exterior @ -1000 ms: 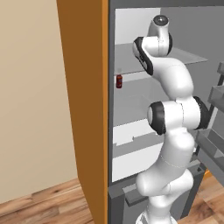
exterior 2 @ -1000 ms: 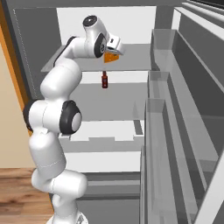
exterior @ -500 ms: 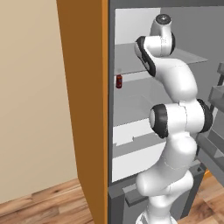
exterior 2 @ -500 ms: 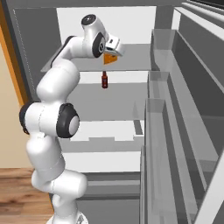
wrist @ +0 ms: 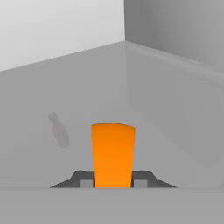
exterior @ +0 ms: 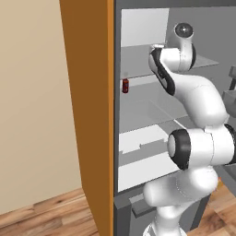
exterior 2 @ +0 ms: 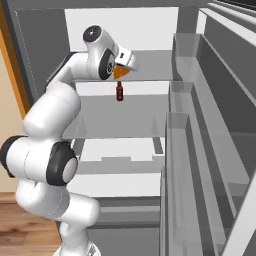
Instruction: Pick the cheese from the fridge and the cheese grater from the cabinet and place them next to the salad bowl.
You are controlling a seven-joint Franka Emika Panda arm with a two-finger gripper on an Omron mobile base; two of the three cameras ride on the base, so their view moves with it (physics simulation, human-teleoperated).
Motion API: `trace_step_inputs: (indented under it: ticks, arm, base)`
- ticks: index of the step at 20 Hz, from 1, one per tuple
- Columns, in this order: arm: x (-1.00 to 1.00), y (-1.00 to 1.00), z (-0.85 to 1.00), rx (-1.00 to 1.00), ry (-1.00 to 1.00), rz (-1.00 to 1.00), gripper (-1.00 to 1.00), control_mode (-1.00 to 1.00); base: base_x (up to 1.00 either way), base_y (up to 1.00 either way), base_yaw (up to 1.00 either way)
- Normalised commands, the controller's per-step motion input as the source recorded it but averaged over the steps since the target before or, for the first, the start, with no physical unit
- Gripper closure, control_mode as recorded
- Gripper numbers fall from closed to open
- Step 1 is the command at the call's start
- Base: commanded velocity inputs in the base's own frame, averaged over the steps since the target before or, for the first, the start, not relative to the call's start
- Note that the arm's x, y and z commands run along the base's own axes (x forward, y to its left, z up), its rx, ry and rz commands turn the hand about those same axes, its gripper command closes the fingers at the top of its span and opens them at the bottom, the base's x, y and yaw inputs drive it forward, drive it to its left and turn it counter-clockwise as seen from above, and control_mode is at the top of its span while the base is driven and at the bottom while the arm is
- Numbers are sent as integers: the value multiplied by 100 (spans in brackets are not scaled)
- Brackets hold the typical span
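The gripper (wrist: pixel 113 183) is pinching the cheese (wrist: pixel 113 153) inside the fridge (exterior 2: pixel 210 115), and the orange wedge sticks straight out past the fingertips, above the shelf with the little red bottle (exterior 2: pixel 119 91).

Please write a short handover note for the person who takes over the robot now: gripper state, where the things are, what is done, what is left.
Gripper: jaws shut on the small orange-yellow cheese wedge, held inside the tall grey fridge above a shelf.
A small dark red bottle stands on the shelf below, apart from the cheese.
Done: cheese grasped.
Left: carry the cheese out to the salad bowl; fetch the cheese grater from the cabinet and place it there too.
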Motion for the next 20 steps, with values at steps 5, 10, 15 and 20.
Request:
trace_step_inputs:
  ticks: [5,10,15,20]
  arm:
    - [-65,0,32,8,-4,0,100,-100]
    - [-87,0,37,13,1,-1,100,-100]
    - [-100,0,30,10,1,-4,100,-100]
    - [-100,0,-2,0,-4,0,100,-100]
  base:
    - [0,0,0]
    - [0,0,0]
    - [0,0,0]
    - [0,0,0]
